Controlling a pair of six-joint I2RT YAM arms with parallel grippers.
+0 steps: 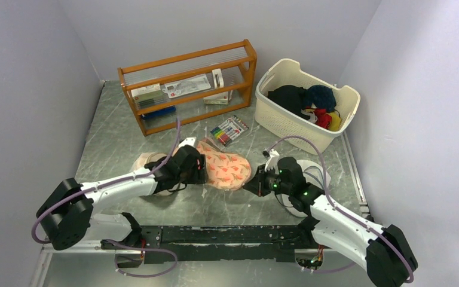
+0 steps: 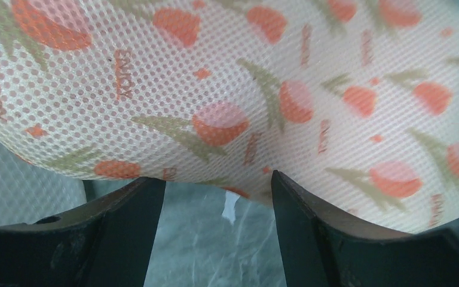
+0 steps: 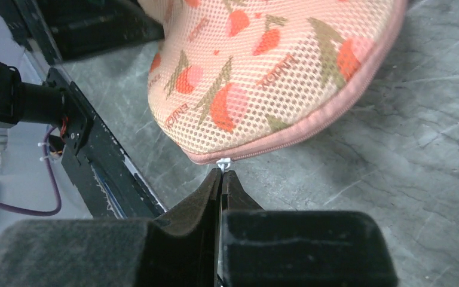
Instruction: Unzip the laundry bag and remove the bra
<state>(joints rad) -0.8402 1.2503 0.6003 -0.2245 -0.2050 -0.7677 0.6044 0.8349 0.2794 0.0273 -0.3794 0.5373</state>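
Note:
The laundry bag [image 1: 227,168], a peach mesh pouch with orange flowers and green leaves, lies on the grey table between both arms. My left gripper [image 1: 201,171] is at its left end. In the left wrist view that gripper [image 2: 218,179] is open, with the bag [image 2: 245,89] lying beyond both fingertips and bare table showing between them. My right gripper [image 1: 257,183] is at the bag's right end. In the right wrist view it [image 3: 222,172] is shut on the small white zip pull [image 3: 223,162] at the pink zipped edge of the bag [image 3: 263,66]. The bra is hidden.
A wooden rack [image 1: 188,84] stands at the back. A cream basket [image 1: 284,122] of dark and red clothes sits back right, and a pack of markers [image 1: 229,130] lies behind the bag. A beige pouch [image 1: 145,161] lies under my left arm; a white round disc [image 1: 318,173] lies beside my right arm.

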